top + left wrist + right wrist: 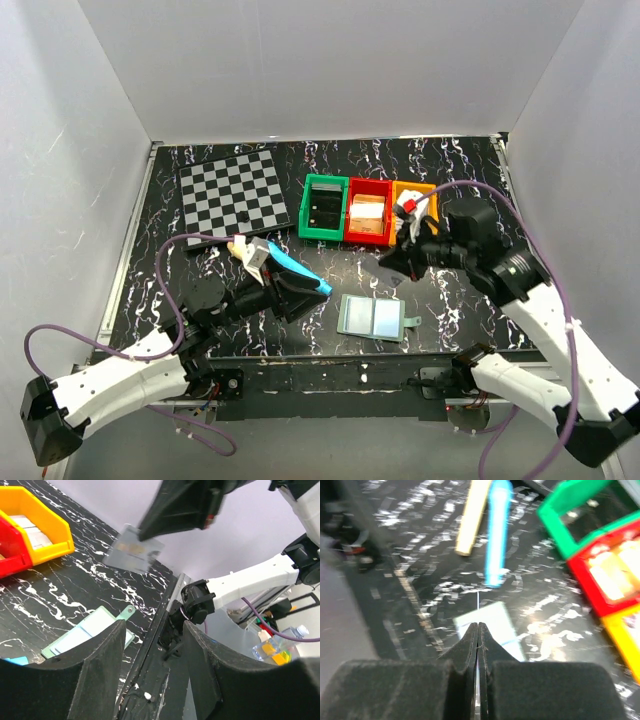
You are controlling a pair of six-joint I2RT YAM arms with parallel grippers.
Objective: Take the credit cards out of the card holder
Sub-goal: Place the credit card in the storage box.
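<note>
The card holder lies open on the black marbled table, two pale blue-grey panels up and a small tab on its right edge. My right gripper hangs above and behind it, shut on a pale credit card with a brownish stripe, held in the air. In the right wrist view the card's thin edge sticks out past the closed fingertips, with a holder panel below. My left gripper stands open and empty just left of the holder.
Green, red and yellow bins stand in a row at the back; the yellow bin holds pale flat items. A checkered board lies back left. A blue stick and a beige stick lie by the left gripper.
</note>
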